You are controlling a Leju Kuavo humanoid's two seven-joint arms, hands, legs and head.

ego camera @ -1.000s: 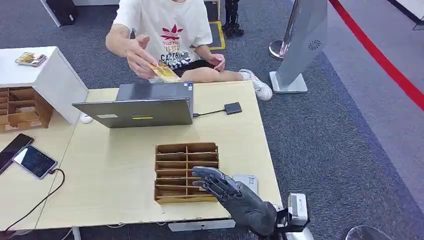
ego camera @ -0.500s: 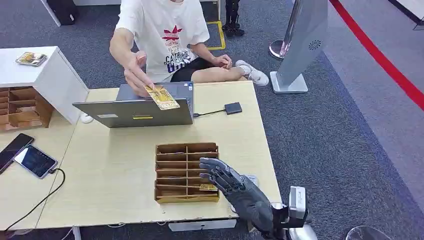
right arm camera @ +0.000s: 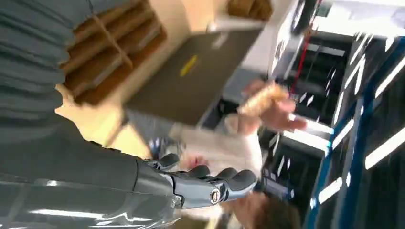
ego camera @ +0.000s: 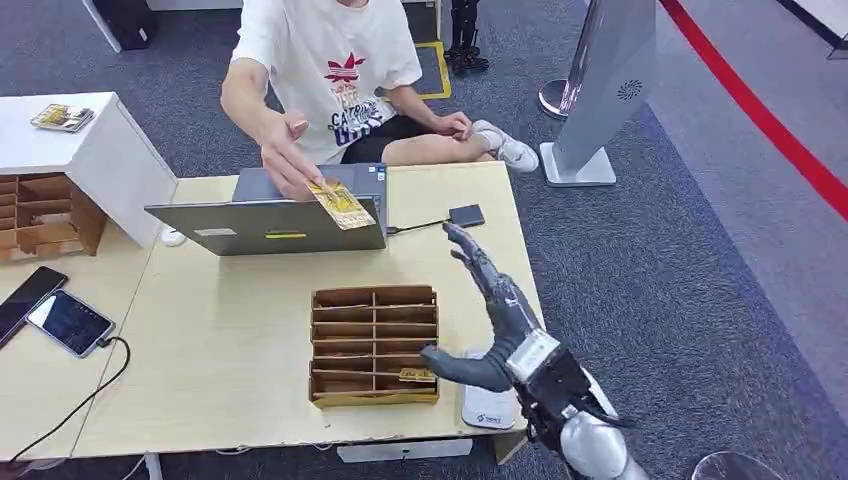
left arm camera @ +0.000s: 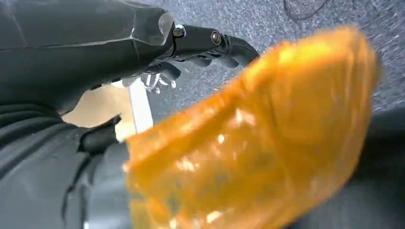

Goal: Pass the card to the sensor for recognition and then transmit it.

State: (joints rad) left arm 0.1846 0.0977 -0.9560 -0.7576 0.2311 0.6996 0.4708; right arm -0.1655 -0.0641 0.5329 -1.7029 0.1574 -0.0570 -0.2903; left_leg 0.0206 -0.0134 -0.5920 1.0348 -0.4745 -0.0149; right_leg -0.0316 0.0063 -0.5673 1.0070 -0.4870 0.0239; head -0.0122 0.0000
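A person's hand (ego camera: 285, 150) is holding out the card (ego camera: 341, 204), a thin yellow rectangle with printed patterning, above the back of the open laptop (ego camera: 275, 215) at the far side of the table (ego camera: 230, 330). The right hand (ego camera: 487, 310) is reaching up over the table with its fingers stretched apart and nothing in it, pointing toward the card but well apart from it. The card is looking light, flat and fairly stiff, probably slick on its faces, so it is likely best pinched by its free lower edge between thumb and fingers, away from the person's grip at the upper corner. The left hand (left arm camera: 200, 43) is hanging over grey carpet with its fingers stretched out; a blurred orange mass is lying close to the lens, and I cannot tell whether that hand is holding anything. The person's white shirt is showing a red trefoil logo over several lines of lettering too small to read. A small yellow strip is sitting on the laptop lid, unreadable. The wooden divided tray (ego camera: 373, 345) is holding one small yellow item in a near compartment.
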